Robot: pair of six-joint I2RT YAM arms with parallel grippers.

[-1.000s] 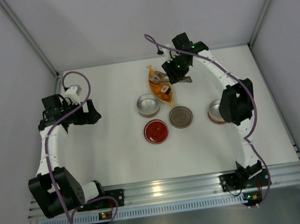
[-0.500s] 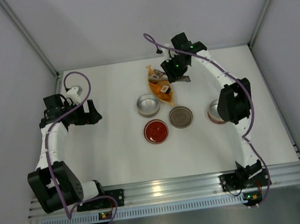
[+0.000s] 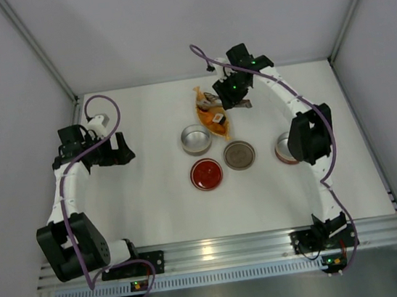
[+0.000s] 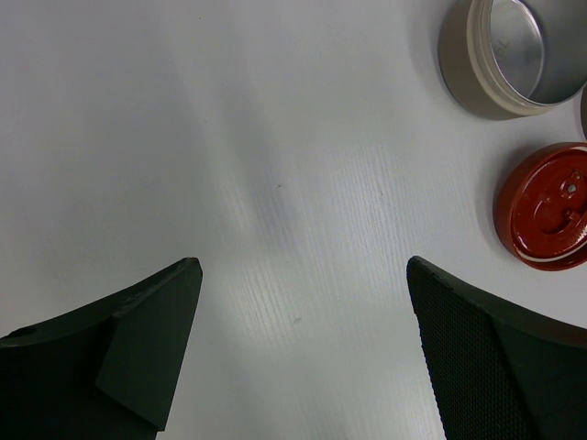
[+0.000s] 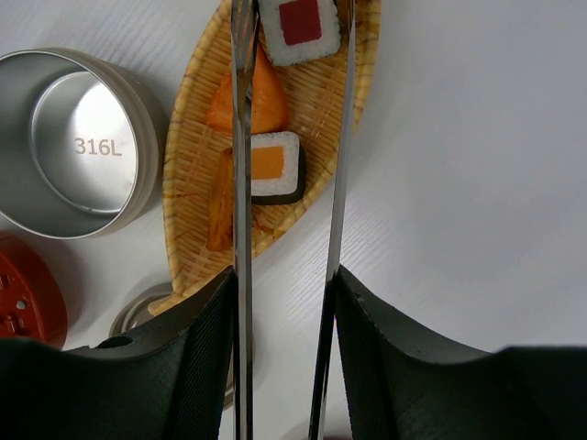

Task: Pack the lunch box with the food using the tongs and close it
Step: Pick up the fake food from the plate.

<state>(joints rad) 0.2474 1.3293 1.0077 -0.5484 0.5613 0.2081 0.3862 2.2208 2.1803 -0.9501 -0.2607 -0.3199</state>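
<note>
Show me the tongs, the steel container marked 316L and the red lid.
tongs point(image 5: 240, 211), right wrist view, on the left metal arm.
steel container point(image 5: 84, 172), right wrist view, on its bare floor.
red lid point(image 4: 548, 203), left wrist view, on its middle.

1. The right gripper point(image 3: 227, 95), clamped on the tongs point(image 5: 240, 183), now sits slightly nearer the table's point(image 3: 162, 204) far edge, over the dish point(image 5: 197, 174).
2. The left arm point(image 3: 65, 199) stands slightly farther from the near edge than before.
</note>
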